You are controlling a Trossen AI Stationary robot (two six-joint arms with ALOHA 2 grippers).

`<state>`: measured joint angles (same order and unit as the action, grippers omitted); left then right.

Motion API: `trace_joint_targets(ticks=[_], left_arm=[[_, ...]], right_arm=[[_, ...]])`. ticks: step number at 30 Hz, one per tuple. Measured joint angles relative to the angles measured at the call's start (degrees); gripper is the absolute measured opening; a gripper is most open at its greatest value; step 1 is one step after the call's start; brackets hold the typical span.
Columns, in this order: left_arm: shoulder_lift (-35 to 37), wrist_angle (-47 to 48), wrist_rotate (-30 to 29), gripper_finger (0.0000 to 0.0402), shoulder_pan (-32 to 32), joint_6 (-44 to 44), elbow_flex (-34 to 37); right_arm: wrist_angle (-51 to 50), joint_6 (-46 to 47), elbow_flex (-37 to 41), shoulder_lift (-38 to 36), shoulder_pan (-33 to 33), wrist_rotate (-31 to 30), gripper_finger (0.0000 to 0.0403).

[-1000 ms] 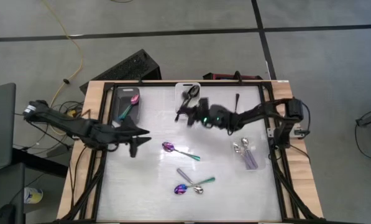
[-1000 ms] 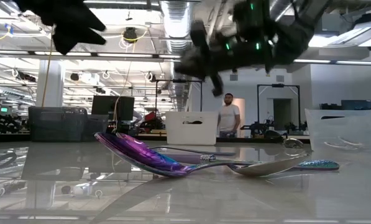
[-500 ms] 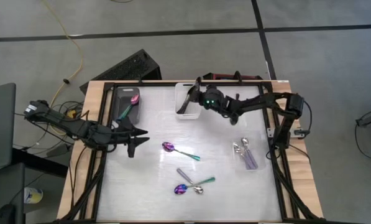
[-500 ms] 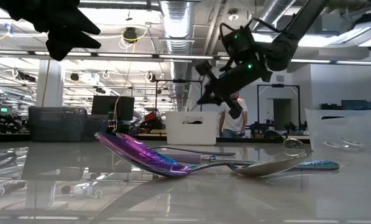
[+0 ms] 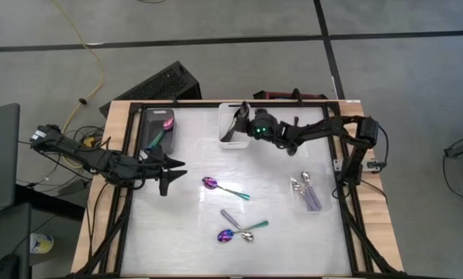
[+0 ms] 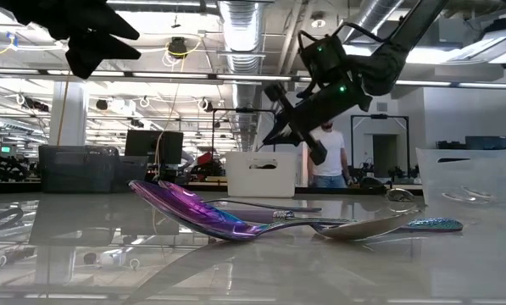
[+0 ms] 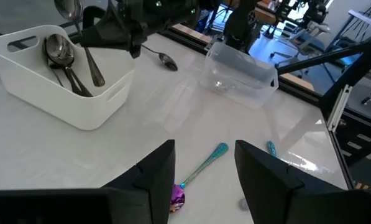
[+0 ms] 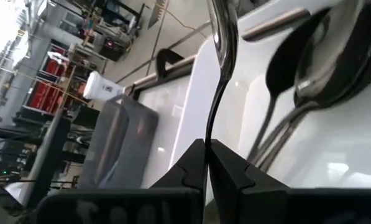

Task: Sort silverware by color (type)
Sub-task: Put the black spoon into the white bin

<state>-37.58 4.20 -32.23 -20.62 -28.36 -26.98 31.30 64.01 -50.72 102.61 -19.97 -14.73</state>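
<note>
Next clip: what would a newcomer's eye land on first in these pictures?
Probably the right gripper poised over the white bin at the table's far edge, its fingers pinching a black spoon by the handle above other black spoons lying inside. Next, the purple spoon with a teal handle shining mid-table, with the open left gripper hovering to its left.

Around left end effector (image 5: 169, 174): bare worktop (image 5: 184, 225) on its right and below; its fingers stand apart.
Behind it: grey bin (image 5: 157, 128) near the rear-left corner.
Ahead of it: purple spoon (image 5: 223, 187), then 2 crossed spoons (image 5: 239, 231).
Under right end effector (image 5: 243, 124): white bin (image 5: 233, 128) holding black spoons.
Right edge: clear bin (image 5: 309, 192).
</note>
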Motion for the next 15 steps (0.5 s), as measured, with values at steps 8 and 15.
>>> trace_joint_targets(ticks=[8, 15], left_arm=[[0.0, -1.2, 0.5, 0.0151, 0.0, 0.1, 0.0], [0.0, -1.2, 1.4, 0.0151, 0.0, 0.0, 0.0]], right_arm=[[-1.4, 0.5, 0.0, 0.0, 0.4, -0.1, 0.0063], [-3.1, 0.4, 0.0, 0.0, 0.4, -0.1, 0.0103]])
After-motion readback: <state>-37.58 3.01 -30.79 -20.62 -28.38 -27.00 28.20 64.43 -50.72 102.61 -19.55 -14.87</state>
